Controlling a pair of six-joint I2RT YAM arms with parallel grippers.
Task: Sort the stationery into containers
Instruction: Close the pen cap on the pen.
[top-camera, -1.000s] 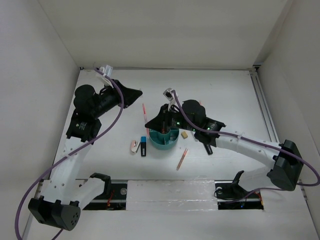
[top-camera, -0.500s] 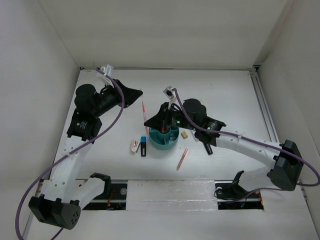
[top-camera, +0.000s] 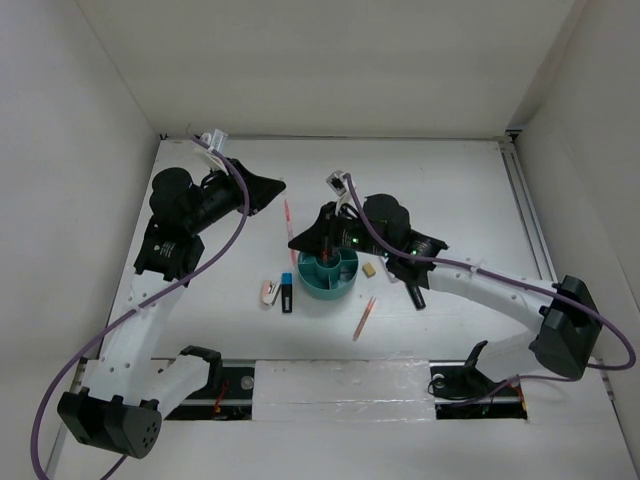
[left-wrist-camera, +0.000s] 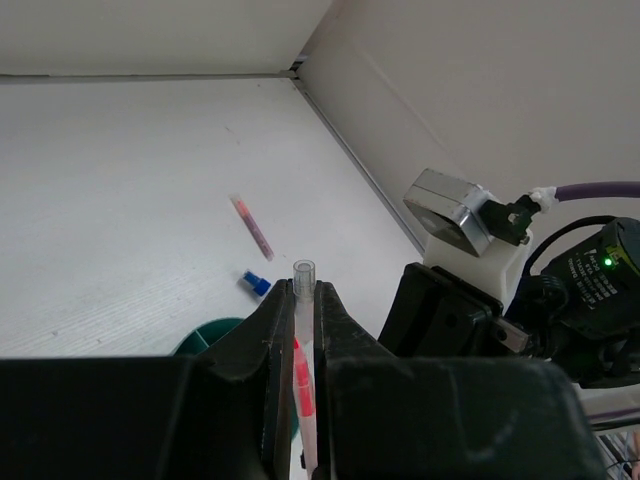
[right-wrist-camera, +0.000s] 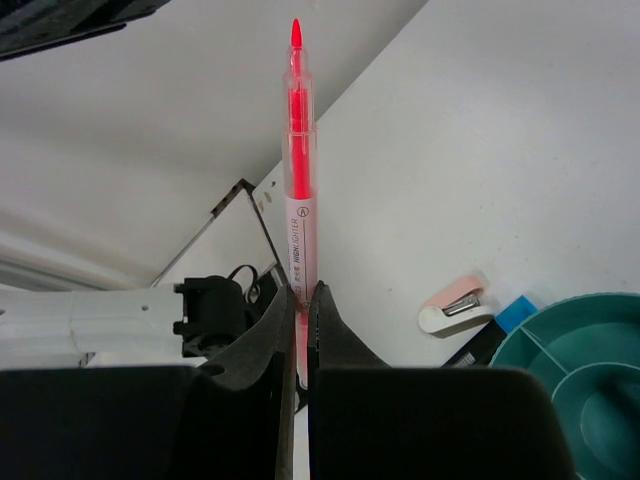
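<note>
My right gripper (top-camera: 293, 243) (right-wrist-camera: 302, 290) is shut on a pink highlighter (right-wrist-camera: 299, 180) (top-camera: 288, 220). Its bare tip points away from the jaws toward my left gripper (top-camera: 281, 186) (left-wrist-camera: 304, 285). That gripper is shut on the highlighter's empty clear cap, held above the table. The round teal organizer (top-camera: 322, 290) (right-wrist-camera: 560, 330) sits just right of the right gripper. Left of it lie a blue-capped black marker (top-camera: 287, 293) and a small white-pink piece (top-camera: 269, 292) (right-wrist-camera: 455, 305). A tan eraser (top-camera: 369, 268) and a pinkish-orange pencil (top-camera: 364, 318) lie to its right.
White walls close in the table on the left, back and right. A metal rail (top-camera: 527, 215) runs along the right side. Both arm bases and a taped strip (top-camera: 340, 385) take up the near edge.
The right arm has shifted slightly, carrying the highlighter a little farther from the near edge. The left arm has stayed put.
</note>
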